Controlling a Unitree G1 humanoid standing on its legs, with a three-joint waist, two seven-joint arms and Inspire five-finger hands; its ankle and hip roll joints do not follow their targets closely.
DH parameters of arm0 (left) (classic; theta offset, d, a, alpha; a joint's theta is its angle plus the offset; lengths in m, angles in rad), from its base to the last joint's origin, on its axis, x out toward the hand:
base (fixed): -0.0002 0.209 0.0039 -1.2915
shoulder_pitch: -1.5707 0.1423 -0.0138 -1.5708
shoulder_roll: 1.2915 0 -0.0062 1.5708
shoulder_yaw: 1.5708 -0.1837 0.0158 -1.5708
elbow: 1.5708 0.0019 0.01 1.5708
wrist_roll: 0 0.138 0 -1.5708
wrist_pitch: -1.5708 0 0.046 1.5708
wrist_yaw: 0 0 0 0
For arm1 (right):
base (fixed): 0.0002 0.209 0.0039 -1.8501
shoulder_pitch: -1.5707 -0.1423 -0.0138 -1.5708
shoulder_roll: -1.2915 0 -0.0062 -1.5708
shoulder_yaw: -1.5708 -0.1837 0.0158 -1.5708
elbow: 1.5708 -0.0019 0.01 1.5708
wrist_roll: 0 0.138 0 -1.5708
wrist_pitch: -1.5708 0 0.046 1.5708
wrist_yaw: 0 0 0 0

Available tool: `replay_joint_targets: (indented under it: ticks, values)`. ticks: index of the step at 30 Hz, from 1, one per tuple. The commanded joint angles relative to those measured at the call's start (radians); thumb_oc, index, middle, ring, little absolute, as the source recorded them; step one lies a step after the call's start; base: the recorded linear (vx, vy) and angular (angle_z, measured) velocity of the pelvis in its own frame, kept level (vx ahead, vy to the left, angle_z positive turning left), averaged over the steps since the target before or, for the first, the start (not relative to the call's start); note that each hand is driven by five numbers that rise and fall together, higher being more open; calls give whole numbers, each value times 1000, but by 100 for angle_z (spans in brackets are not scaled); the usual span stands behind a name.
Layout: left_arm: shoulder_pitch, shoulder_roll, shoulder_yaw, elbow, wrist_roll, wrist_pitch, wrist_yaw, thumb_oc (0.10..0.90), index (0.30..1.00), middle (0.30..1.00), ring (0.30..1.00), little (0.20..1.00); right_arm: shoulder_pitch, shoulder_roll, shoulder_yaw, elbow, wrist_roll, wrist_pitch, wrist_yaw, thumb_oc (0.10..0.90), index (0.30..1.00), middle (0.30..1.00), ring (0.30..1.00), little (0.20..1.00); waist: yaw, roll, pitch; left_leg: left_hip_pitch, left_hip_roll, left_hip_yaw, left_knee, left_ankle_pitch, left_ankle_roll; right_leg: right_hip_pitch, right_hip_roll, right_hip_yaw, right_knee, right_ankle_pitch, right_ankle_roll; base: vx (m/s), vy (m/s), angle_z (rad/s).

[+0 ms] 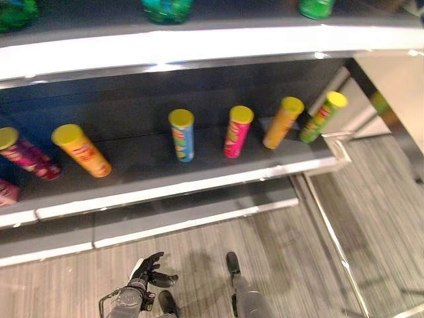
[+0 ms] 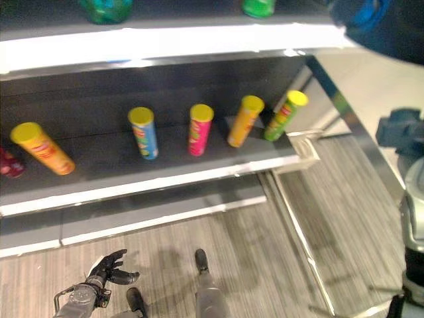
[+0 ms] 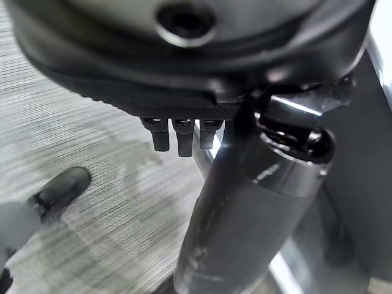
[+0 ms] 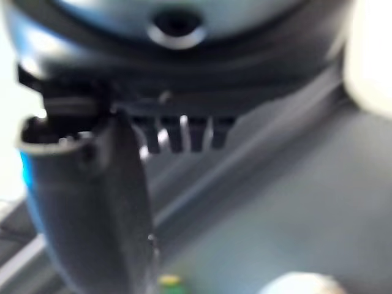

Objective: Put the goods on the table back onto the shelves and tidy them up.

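overhead, cylindrical yellow-lidded cans (image 1: 181, 135) on shelf (image 1: 199, 173)

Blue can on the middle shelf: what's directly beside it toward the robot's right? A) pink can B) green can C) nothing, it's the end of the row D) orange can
A: the blue can stands with the pink can as its next neighbour on the robot's right, both with yellow lids; a yellow-orange can and a green can lean further along the shelf.
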State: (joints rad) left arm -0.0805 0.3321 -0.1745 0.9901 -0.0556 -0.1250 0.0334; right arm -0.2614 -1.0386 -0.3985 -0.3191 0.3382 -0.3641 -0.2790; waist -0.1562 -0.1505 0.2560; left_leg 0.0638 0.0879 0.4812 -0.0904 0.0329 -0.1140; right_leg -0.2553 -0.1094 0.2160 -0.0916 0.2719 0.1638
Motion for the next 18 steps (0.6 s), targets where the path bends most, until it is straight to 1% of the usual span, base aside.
replay_joint_targets:
  ticks: [1, 2, 3, 4, 5, 6, 7, 8, 9, 10, 11, 12, 13, 14, 15, 16, 17, 18]
  values:
    - [-52, 56, -7, 4, 34, -45, 9, 800, 900, 900, 900, 900, -140, -17, -168, 19, 58, -66, -55, 800, 900, 900, 900, 900, 40, 54, -17, 21, 96, -27, 3, -115, -2, 8, -24, -74, 194, -211, 98, -144, 25, -69]
    - [-54, 65, -9, 1, 34, -42, 7, 800, 900, 900, 900, 900, -124, -7, -179, 23, 61, -67, -57, 800, 900, 900, 900, 900, 45, 50, -17, 14, 103, -5, 3, -101, 3, 14, -27, -95, 231, -231, 98, -152, 21, -74]
    - [-50, 70, -10, -1, 31, -40, 5, 800, 900, 900, 900, 900, -94, 16, -190, 28, 67, -63, -54, 800, 900, 900, 900, 900, 50, 45, -20, 14, 110, 15, 3, -99, 9, 30, -32, -120, 273, -270, 97, -185, 28, -74]
    - [-46, 74, -5, -3, 26, -36, 5, 800, 900, 900, 900, 900, -77, 35, -190, 31, 66, -60, -51, 800, 900, 900, 900, 900, 55, 43, -23, 7, 121, 41, 3, -87, 16, 48, -38, -153, 313, -287, 92, -114, 19, -95]
    - [-45, 76, -6, -4, 26, -36, 5, 800, 900, 900, 900, 900, -74, 38, -192, 29, 65, -61, -50, 800, 900, 900, 900, 900, 58, 41, -23, 10, 121, 43, 3, -89, 16, 46, -37, -150, 320, -292, 92, -207, -11, -132]
    - [-35, 84, 5, -9, 21, -29, 2, 800, 900, 900, 900, 900, -60, 66, -166, 39, 42, -41, -48, 800, 900, 900, 900, 900, 78, 30, -31, 8, 138, 97, 5, -71, 22, 67, -51, -210, 407, -319, 76, -120, -23, -124]
    - [-28, 84, 13, -12, 17, -26, 2, 800, 900, 900, 900, 900, -49, 80, -156, 45, 33, -29, -40, 800, 900, 900, 900, 900, 88, 23, -41, 13, 145, 105, 8, -81, 21, 94, -68, -240, 427, -327, 80, -175, -56, -145]
    - [-18, 83, 19, -16, 11, -23, 0, 800, 900, 900, 900, 900, -42, 98, -141, 46, 27, -21, -31, 800, 900, 900, 900, 900, 100, 10, -47, 17, 150, 131, 12, -77, 23, 118, -83, -270, 441, -320, 80, -112, -97, -133]
    - [-4, 88, 30, -22, 7, -18, 1, 800, 900, 900, 900, 900, -31, 128, -115, 52, 13, -12, -26, 800, 900, 900, 900, 900, 121, -5, -50, 24, 159, 163, 19, -71, 25, 138, -98, -297, 459, -295, 82, -180, -176, -159]
    - [1, 85, 35, -24, 5, -14, 1, 800, 900, 900, 900, 900, -18, 151, -96, 59, 3, -2, -17, 800, 900, 900, 900, 900, 133, -17, -50, 26, 170, 183, 31, -69, 24, 150, -110, -321, 470, -266, 88, -166, -197, -199]
    - [5, 88, 39, -26, 4, -12, 2, 800, 900, 900, 900, 900, -5, 173, -92, 56, -3, 6, -12, 800, 900, 900, 900, 900, 141, -27, -50, 30, 181, 195, 48, -71, 23, 156, -110, -326, 473, -231, 95, -238, -439, -173]
    - [18, 83, 68, -15, 9, -11, 1, 800, 900, 900, 900, 900, 70, 218, -144, 64, -8, 28, -3, 800, 900, 900, 900, 900, 154, -58, -67, 27, 221, 221, 90, -59, -3, 210, -104, -341, 371, -205, 98, -229, -436, -132]
    - [25, 83, 70, -9, 10, -10, 1, 800, 900, 900, 900, 900, 74, 224, -145, 64, -9, 28, -3, 800, 900, 900, 900, 900, 166, -68, -79, 26, 237, 230, 105, -56, -13, 238, -105, -358, 308, -221, 98, -272, -523, -45]
    - [39, 81, 86, 3, 15, -8, 0, 800, 900, 900, 900, 900, 83, 228, -150, 73, -1, 28, -4, 800, 900, 900, 900, 900, 177, -75, -89, 24, 278, 245, 140, -38, -32, 270, -87, -371, 227, -289, 92, -143, -339, -25]
    - [51, 78, 95, 7, 20, -6, -1, 800, 900, 900, 900, 900, 91, 227, -156, 72, 4, 25, -1, 800, 900, 900, 900, 900, 185, -69, -95, 30, 319, 248, 163, -22, -53, 286, -60, -374, 196, -338, 76, -91, -265, -23]
    - [51, 78, 94, 7, 20, -5, -1, 800, 900, 900, 900, 900, 92, 226, -156, 71, 4, 25, -1, 800, 900, 900, 900, 900, 186, -67, -94, 30, 322, 248, 165, -22, -55, 288, -57, -374, 195, -338, 74, -32, -209, -55]
    - [60, 78, 103, 13, 24, -3, -3, 800, 900, 900, 900, 900, 99, 220, -163, 75, 2, 23, -2, 800, 900, 900, 900, 900, 189, -67, -101, 35, 344, 248, 175, -7, -63, 298, -37, -371, 175, -373, 62, -41, -291, -47]
    - [81, 73, 118, 21, 37, -1, -10, 800, 900, 900, 900, 900, 133, 215, -192, 82, 5, 18, -2, 800, 900, 900, 900, 900, 190, -50, -104, 55, 403, 235, 182, 38, -95, 327, 19, -364, 150, -418, 32, -64, -519, -48]
